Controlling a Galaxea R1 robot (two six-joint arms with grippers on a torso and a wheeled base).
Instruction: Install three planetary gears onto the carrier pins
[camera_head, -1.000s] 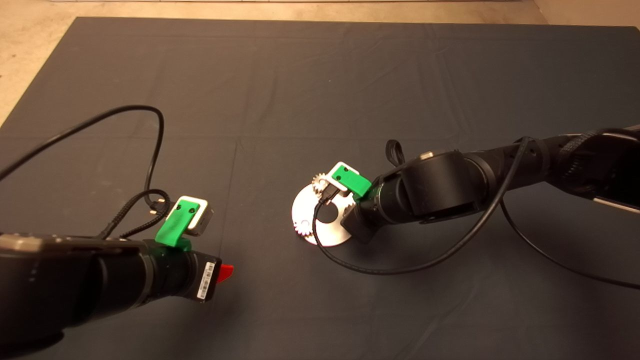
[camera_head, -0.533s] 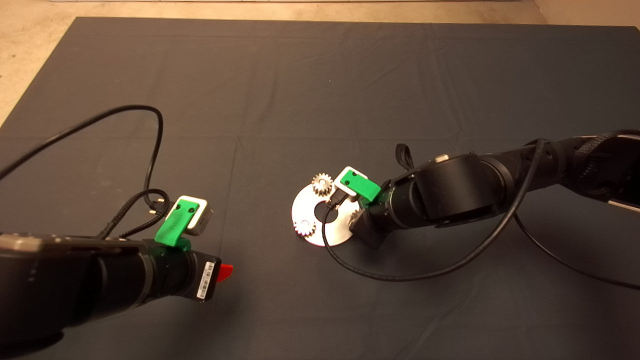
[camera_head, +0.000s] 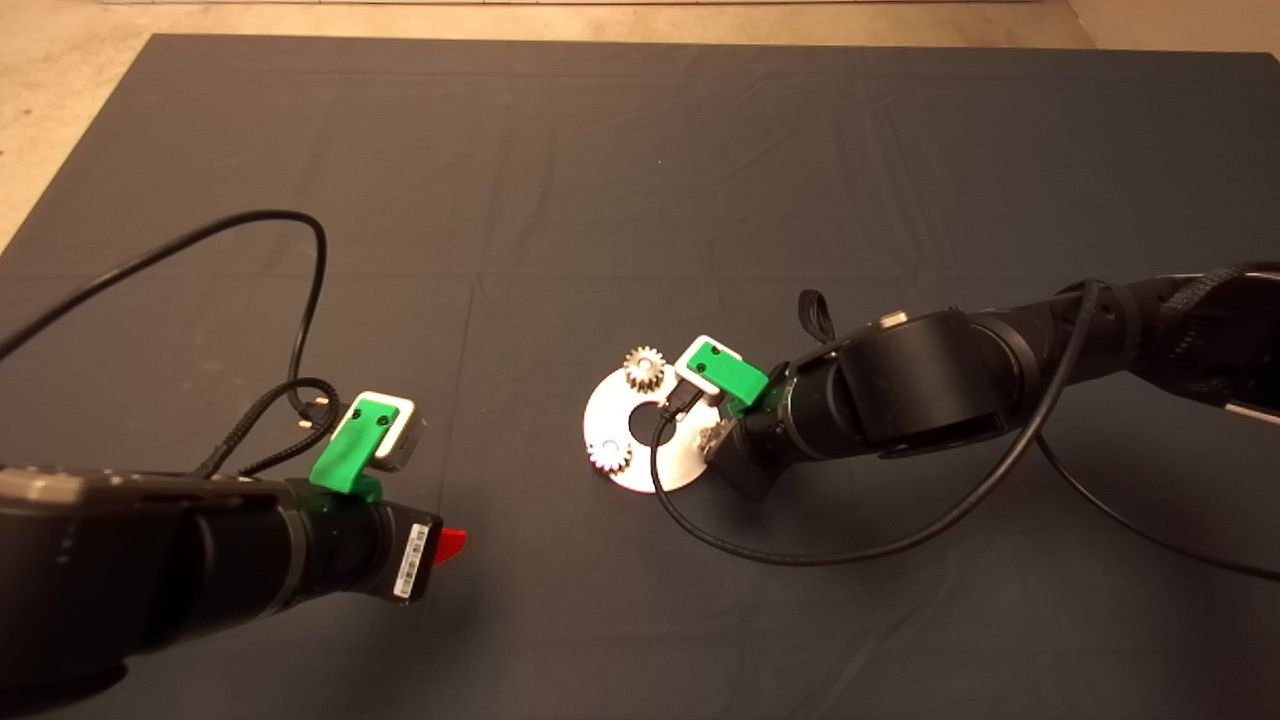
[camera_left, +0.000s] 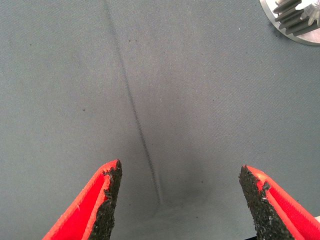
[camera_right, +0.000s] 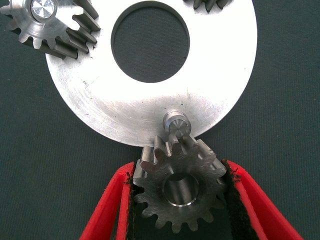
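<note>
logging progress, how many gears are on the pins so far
Two small silvery spur gears already sit on studs of the flat round silver plate. The right gripper holds the third gear beside the last bare pin, not yet seated. The left gripper waits open.
</note>
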